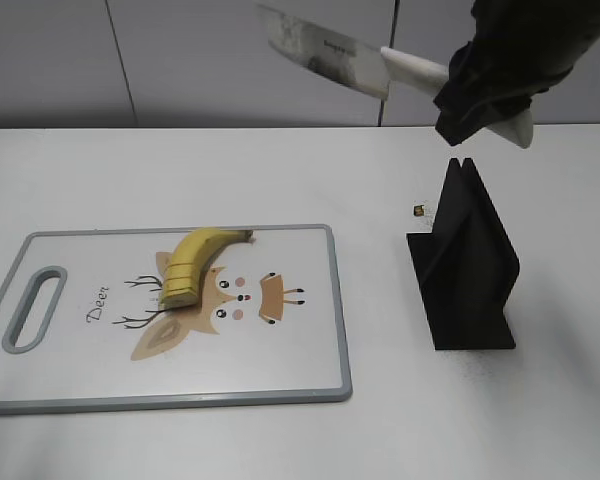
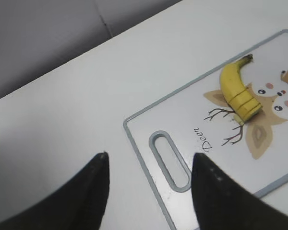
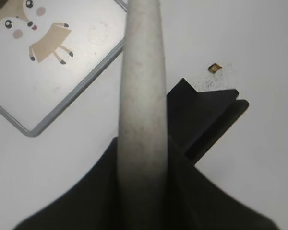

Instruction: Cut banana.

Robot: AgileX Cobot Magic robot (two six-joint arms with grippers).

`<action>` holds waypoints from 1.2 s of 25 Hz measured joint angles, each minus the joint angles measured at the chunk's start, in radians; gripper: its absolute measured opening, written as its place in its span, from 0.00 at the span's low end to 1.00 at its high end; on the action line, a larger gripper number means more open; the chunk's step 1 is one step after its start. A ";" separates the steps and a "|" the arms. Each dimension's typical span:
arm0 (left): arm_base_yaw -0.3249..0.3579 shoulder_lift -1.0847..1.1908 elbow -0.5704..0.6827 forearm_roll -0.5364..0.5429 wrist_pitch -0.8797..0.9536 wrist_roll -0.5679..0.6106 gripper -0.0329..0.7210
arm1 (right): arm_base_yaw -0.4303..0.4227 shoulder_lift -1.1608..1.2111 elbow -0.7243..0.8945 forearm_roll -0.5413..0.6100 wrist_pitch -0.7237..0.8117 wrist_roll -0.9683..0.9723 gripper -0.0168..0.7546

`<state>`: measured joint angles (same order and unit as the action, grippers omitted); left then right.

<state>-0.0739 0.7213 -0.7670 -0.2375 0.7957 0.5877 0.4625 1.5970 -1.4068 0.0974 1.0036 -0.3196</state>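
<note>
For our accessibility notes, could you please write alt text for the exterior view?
A robot arm holds a knife high above a white table, over a black knife stand. To the left, a banana with its thick end sliced lies on a cutting board printed with a deer drawing.

A yellow banana (image 1: pixel 198 262) with a dark stem tip is seen on a white cutting board (image 1: pixel 280 360) edged in grey. The board is printed with an orange-tan deer drawing (image 1: pixel 242 300), marked with pink cheeks, black eyes and dark brown antlers. A knife (image 1: pixel 370 62) with a silver-grey blade and a white handle is gripped by the black right tool (image 1: pixel 485 95). A matte black stand (image 1: pixel 465 265) is set on the white counter (image 1: pixel 560 400). The left tool (image 2: pixel 149 187) is shown in black.
</note>
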 joint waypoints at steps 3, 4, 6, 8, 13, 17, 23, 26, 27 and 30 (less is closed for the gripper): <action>0.000 0.146 -0.091 -0.077 0.004 0.153 0.75 | 0.000 0.060 -0.058 0.028 0.039 -0.147 0.23; 0.000 0.194 -0.127 -0.102 0.011 0.200 0.75 | 0.000 0.079 -0.073 0.041 0.052 -0.200 0.23; 0.000 0.288 -0.194 -0.147 0.035 0.278 0.75 | 0.000 0.111 -0.103 0.072 0.064 -0.330 0.23; 0.000 0.374 -0.269 -0.182 0.082 0.374 0.75 | 0.000 0.143 -0.123 0.103 0.069 -0.438 0.23; -0.003 0.564 -0.419 -0.195 0.233 0.588 0.75 | 0.000 0.224 -0.166 0.184 0.073 -0.688 0.23; -0.003 0.675 -0.504 -0.224 0.315 0.732 0.75 | 0.000 0.291 -0.202 0.240 0.080 -0.851 0.23; -0.004 0.812 -0.583 -0.305 0.389 0.817 0.75 | 0.000 0.393 -0.279 0.308 0.093 -0.897 0.23; -0.004 0.860 -0.584 -0.308 0.401 0.828 0.75 | 0.000 0.419 -0.303 0.325 0.093 -0.907 0.23; -0.004 0.874 -0.584 -0.309 0.393 0.830 0.75 | 0.000 0.424 -0.304 0.332 0.093 -0.916 0.23; -0.004 0.904 -0.584 -0.309 0.370 0.834 0.75 | 0.000 0.442 -0.308 0.350 0.099 -0.936 0.23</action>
<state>-0.0782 1.6257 -1.3515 -0.5463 1.1653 1.4218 0.4625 2.0394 -1.7145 0.4475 1.1027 -1.2553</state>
